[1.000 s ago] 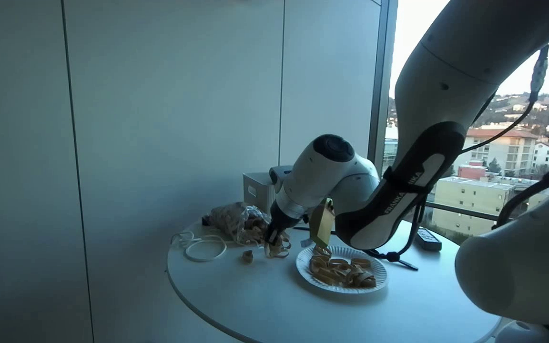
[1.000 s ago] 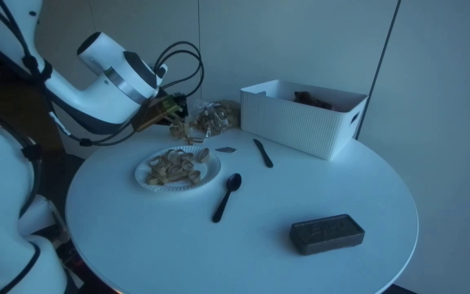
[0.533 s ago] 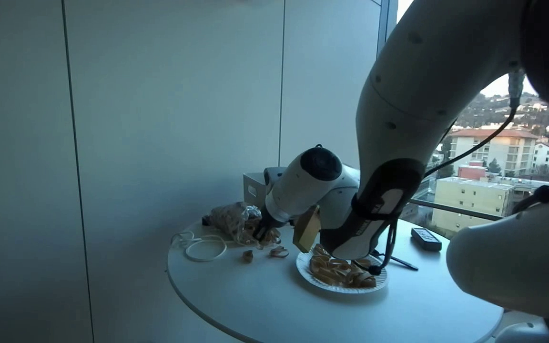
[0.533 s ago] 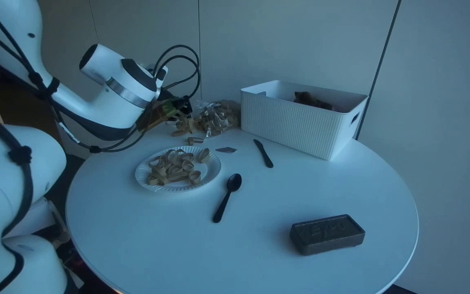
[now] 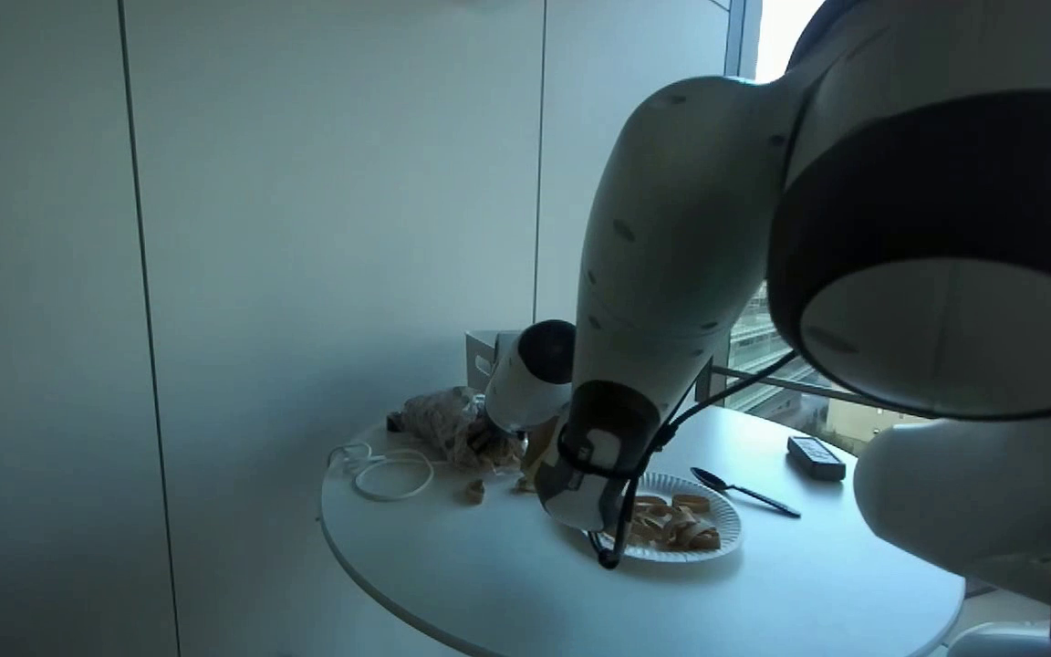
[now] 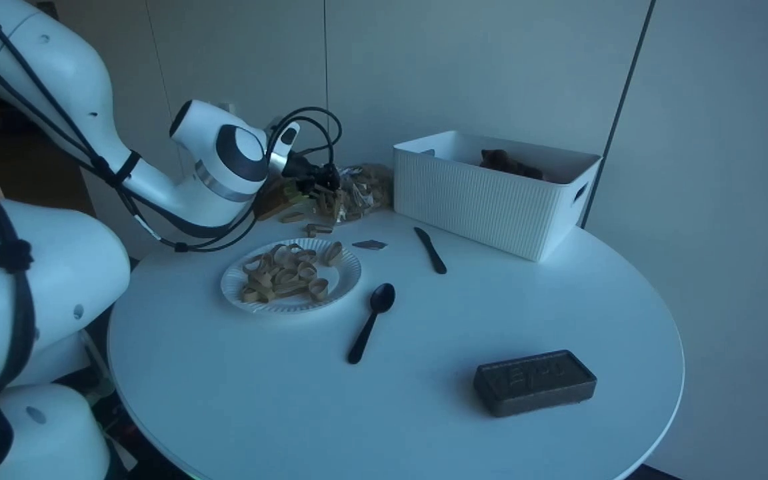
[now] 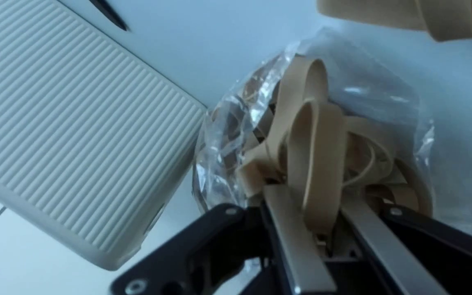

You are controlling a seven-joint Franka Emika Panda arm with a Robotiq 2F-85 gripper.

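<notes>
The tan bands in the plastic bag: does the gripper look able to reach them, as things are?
Probably yes: in the wrist view, the gripper is at the plastic bag, with tan bands uncovered between its fingertips. Whether it grips any is unclear.

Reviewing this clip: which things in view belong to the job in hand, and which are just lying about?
In the job, it seems:
gripper
tan bands at its fingers
clear bag with bands inside
perhaps the plate with more bands

Just lying about, it seems:
spoon
knife
dark block
white bin
</notes>
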